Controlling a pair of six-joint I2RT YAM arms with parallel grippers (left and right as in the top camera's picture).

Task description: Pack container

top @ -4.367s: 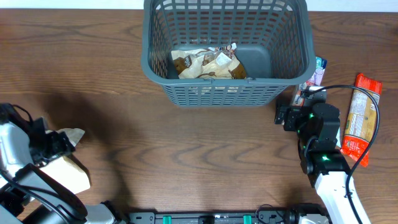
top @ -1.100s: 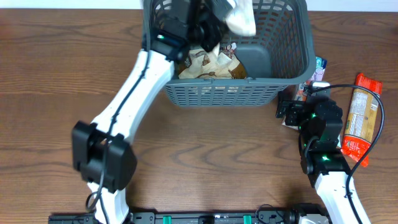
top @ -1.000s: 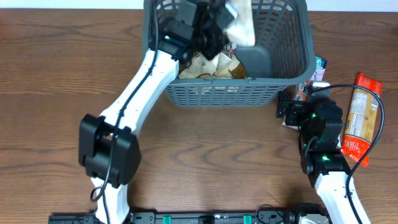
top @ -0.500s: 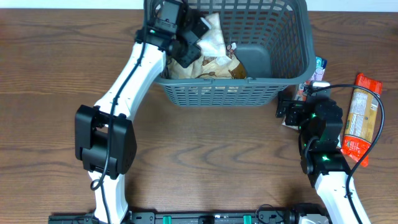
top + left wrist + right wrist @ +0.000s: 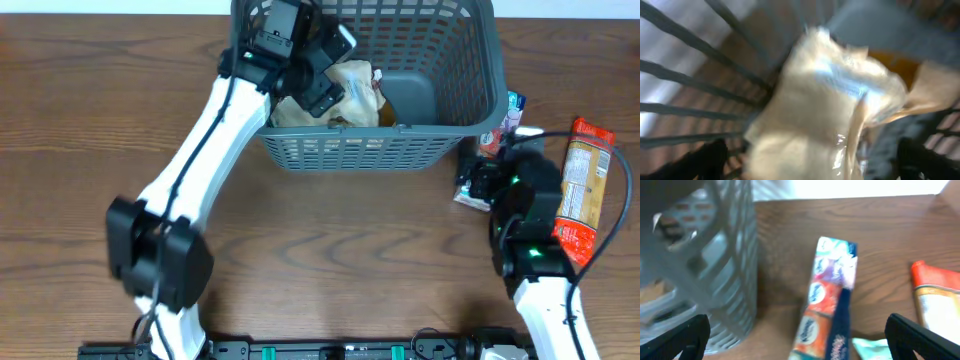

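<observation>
Basket (image 5: 400, 150) sits at the table's (image 5: 100, 150) far edge as left gripper (image 5: 328, 70), jaws apart, hovers over a packet (image 5: 358, 85) inside; right gripper (image 5: 478, 178) hangs spread beside it. Light, stiff plastic, likely best gripped by its rim.

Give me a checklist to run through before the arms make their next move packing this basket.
1. Left gripper open: ok, fingers spread wide.
2. Pale packet inside basket: ok, lying on other packets.
3. Pale packet free of the fingers: cannot tell, wrist view is blurred.
4. Left gripper out of basket: not ok, it hangs over the basket's left part.
5. Right gripper open: ok, above the colourful packet beside the basket.
6. Everything packed: not ok, colourful packet and red packet lie outside the basket.
</observation>
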